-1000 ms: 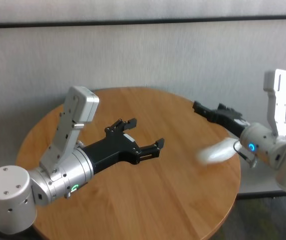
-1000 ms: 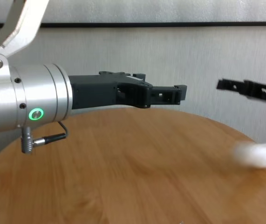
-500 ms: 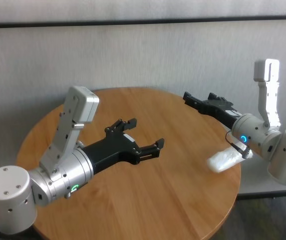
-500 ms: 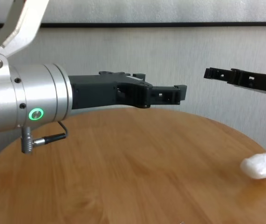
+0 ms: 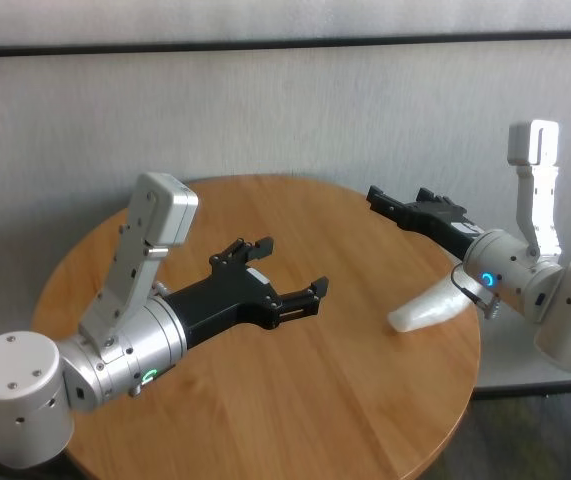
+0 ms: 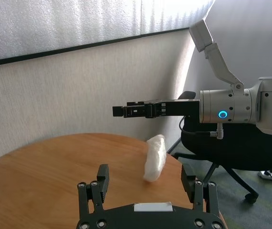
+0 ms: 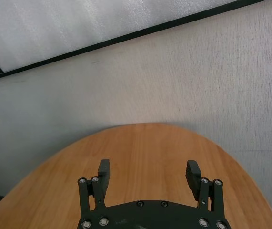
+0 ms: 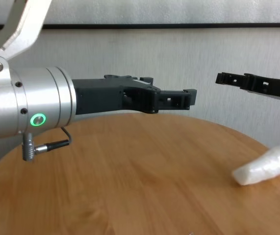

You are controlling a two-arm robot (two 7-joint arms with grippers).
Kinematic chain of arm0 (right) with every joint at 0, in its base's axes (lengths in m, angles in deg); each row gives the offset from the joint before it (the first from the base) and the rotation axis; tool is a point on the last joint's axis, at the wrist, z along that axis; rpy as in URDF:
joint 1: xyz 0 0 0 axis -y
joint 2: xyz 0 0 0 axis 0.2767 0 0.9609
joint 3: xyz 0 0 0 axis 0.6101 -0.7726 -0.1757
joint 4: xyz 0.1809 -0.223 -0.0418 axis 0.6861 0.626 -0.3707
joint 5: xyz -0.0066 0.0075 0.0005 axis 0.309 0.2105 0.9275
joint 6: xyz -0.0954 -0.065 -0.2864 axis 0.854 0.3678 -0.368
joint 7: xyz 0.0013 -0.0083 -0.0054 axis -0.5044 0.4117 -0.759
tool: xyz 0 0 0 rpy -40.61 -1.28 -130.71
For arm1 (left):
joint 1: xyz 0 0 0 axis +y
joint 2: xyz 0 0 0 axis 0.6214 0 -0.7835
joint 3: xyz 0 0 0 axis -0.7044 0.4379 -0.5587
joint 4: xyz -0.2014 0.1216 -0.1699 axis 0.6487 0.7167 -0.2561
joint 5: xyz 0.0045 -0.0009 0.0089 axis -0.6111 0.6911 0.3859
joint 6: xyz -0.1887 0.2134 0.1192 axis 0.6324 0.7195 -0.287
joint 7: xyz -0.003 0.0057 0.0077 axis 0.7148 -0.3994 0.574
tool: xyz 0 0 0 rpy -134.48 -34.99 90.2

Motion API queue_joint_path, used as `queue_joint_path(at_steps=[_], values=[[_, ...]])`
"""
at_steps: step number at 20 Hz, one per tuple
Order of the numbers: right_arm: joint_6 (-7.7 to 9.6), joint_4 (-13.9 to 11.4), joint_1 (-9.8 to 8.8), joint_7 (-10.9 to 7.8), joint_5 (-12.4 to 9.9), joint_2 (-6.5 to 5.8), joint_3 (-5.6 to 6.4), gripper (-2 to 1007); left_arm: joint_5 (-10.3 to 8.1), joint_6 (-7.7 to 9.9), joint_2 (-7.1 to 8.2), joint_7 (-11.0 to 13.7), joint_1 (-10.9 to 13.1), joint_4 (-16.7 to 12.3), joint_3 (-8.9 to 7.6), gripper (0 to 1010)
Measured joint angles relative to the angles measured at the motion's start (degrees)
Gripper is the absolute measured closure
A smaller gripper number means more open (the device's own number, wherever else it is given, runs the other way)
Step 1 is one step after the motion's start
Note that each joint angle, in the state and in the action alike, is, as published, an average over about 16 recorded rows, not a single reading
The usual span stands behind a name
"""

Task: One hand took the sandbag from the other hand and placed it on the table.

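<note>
Left gripper [image 5: 283, 272]: we held it spread and empty over the table [image 5: 265, 420], nearest us.
Sandbag [image 5: 427, 308]: we saw it lying on the wood near the right rim, free of both grippers.
Right gripper [image 5: 393, 202]: jaws parted, released, raised above and beyond the bag.
Progress: we judged handover and placing done; only retreat remained.

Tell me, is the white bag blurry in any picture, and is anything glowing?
Left wrist view: the bag looks soft and smeared. Chest view: it is sharper, and a green ring glows. Head view: a blue ring glows beside the bag.
</note>
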Motion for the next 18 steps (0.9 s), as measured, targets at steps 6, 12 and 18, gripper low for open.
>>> queue_joint_path(at_steps=[6, 12, 18], values=[[-0.32, -0.6, -0.25, -0.27, 0.7, -0.03, -0.39, 4, -0.07, -0.17, -0.1, -0.3, 0.2, -0.1, -0.11, 10], [-0.99, -2.1, -0.71, -0.95, 2.6, 0.19, -1.57, 4, -0.03, -0.43, -0.32, -1.7, 0.8, -0.6, -0.54, 10], [-1.77, -3.9, -1.14, -1.85, 5.6, 0.98, -3.42, 4, 0.22, -0.22, -0.91, -4.3, 2.3, -2.0, -1.66, 10]])
